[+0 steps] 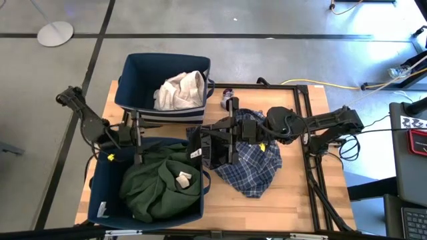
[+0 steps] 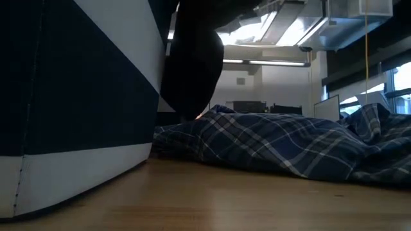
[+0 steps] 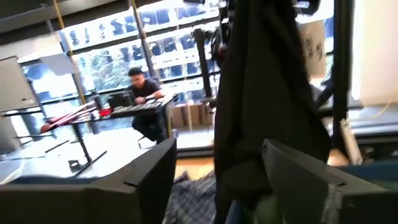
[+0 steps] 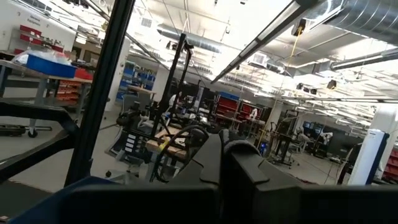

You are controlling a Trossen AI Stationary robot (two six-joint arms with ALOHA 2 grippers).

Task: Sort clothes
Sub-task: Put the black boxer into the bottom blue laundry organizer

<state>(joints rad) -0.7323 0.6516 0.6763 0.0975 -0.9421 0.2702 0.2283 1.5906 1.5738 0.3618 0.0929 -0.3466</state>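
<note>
A dark grey garment hangs from my right gripper, which is shut above the table's middle. The garment also shows in the low view, beside the near bin's wall. My left gripper stands open and level over the near bin; the hanging garment is just ahead of its fingers, and I see no touch. A blue plaid garment lies spread on the table. A white garment lies in the far bin and a dark green one in the near bin. A small sock lies behind the plaid. My right gripper is shut on the dark grey garment's upper end; its own fingers hide the place of contact in the wrist view. The fingers come about level from the table's right side. The garment hangs slack below them, its lower end above the table.
Two navy bins fill the table's left half, the far one and the near one. Bare wood lies near the front right. A black frame rail runs along the table's right side. A person sits at a desk in the room beyond.
</note>
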